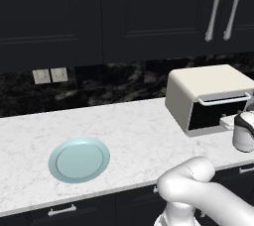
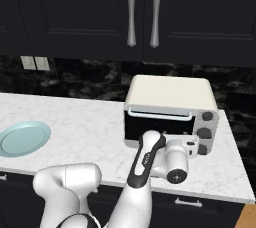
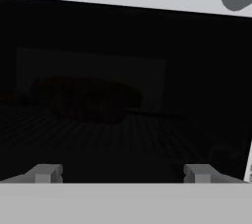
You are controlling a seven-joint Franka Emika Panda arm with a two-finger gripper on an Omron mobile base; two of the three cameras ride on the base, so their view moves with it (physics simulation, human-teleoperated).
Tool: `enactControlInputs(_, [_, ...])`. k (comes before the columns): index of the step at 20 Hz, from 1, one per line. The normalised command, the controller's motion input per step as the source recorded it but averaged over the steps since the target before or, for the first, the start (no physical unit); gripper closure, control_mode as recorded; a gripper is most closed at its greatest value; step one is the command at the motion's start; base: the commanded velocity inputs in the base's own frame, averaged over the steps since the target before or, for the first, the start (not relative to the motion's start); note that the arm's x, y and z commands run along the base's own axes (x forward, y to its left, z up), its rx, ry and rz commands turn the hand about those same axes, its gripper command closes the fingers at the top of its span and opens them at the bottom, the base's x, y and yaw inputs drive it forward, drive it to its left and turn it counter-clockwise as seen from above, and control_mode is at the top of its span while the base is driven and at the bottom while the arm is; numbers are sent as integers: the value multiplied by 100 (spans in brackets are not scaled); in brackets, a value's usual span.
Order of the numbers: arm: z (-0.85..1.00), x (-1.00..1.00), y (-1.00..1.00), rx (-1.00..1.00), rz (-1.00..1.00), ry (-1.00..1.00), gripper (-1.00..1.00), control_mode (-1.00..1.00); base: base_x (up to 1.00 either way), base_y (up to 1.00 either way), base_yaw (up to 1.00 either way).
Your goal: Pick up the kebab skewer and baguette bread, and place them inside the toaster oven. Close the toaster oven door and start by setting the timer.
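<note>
The cream-beige boxy toaster oven [image 2: 170, 112] sits on the white marble counter [image 2: 90, 127], directly ahead of the gripper [image 3: 123, 173]. Its dark glass door with the pale frame and silver bar handle [image 2: 159, 114] looks upright against the front in both base views. To the right of the gripper you see three dark round knobs [image 2: 208, 117] down the oven's front.

In the hand view you look through the dark glass: a long, rounded dark shape [image 3: 86, 98] lies on the wire rack [image 3: 147, 134] ahead of the fingertips [image 3: 47, 173]. It is too dim to tell whether that is the loaf, the skewer, or both. The fingertips stand well apart with nothing between them.

In the right base view the wrist covers the oven's lower front, so contact with the door is unclear. Far to the gripper's left, a pale blue round plate [image 1: 79, 159] rests on the counter.
</note>
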Motion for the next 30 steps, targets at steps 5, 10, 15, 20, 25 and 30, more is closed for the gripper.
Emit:
enactControlInputs(5, [0,-2,-1,0,0,0,-100,-100,0,0,0])
enactControlInputs(10, [3,-34,-27,0,-3,0,-100,-100,0,0,0])
enactControlInputs(15, [7,-34,-28,0,-6,0,-100,-100,0,0,0])
enactControlInputs(20, [2,-7,-40,0,-3,0,-100,-100,0,0,0])
enactControlInputs(25, [0,0,-42,0,-3,0,-100,-100,0,0,0])
enactControlInputs(30, [0,0,-31,0,-1,0,-100,-100,0,0,0])
